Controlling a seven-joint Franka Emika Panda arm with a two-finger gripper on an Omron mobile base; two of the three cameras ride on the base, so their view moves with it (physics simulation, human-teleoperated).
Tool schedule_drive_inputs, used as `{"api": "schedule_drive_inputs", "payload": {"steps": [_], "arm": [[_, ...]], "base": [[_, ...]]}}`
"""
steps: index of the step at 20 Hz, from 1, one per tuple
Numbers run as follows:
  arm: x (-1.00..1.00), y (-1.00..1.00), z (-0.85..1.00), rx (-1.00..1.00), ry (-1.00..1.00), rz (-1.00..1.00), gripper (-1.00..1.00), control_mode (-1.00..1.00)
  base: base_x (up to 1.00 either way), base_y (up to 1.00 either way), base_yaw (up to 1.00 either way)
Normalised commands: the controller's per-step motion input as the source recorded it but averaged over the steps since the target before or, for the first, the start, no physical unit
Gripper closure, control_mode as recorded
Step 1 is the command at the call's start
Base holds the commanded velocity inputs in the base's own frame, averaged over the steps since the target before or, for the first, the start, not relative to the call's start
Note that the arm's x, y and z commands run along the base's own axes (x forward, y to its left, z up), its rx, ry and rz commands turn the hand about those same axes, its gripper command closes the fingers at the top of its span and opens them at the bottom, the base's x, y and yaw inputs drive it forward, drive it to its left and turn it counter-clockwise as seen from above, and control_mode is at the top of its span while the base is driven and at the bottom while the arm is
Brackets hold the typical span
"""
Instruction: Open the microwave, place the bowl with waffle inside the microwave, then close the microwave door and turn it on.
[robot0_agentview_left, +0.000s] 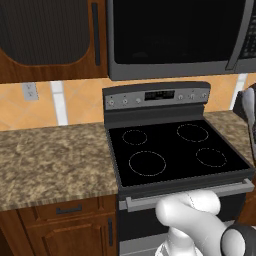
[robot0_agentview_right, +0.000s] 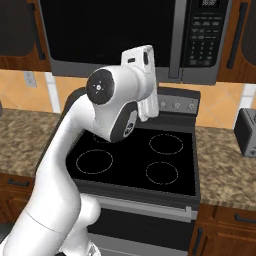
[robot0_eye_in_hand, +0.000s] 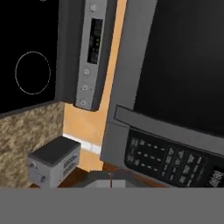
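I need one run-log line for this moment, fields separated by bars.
phase: approach | microwave door: closed | handle: untouched | arm: raised over stove | toaster: on counter

We are looking at a home kitchen. A black glass-top stove (robot0_agentview_left: 175, 150) with four ring burners sits in the centre of the left base view, a microwave (robot0_agentview_left: 180, 35) mounted above it across the upper right. Speckled granite counter (robot0_agentview_left: 50, 165) runs along the left, over brown wooden cabinets (robot0_agentview_left: 65, 220) in the lower left. An orange tiled backsplash (robot0_agentview_left: 75, 100) carries a wall outlet (robot0_agentview_left: 30, 91), and a grey toaster (robot0_eye_in_hand: 54, 162) stands at the lower left of the hand view.
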Motion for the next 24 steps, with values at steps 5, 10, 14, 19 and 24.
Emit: {"api": "schedule_drive_inputs", "payload": {"steps": [5,10,14,19,24], "arm": [[-0.2,-0.18,0.0,0.45,-0.16,0.22,1.0,-1.0],[0.0,-0.07,0.0,0.32,-0.26,0.19,1.0,-1.0],[0.06,0.0,0.0,0.17,-0.37,0.11,1.0,-1.0],[0.23,-0.03,0.0,0.12,-0.12,0.06,1.0,-1.0],[0.35,-0.11,0.0,0.04,0.01,0.0,1.0,-1.0]], "base": [[0.0,0.0,0.0],[0.0,0.0,0.0],[0.0,0.0,0.0],[0.0,0.0,0.0],[0.0,0.0,0.0]]}}
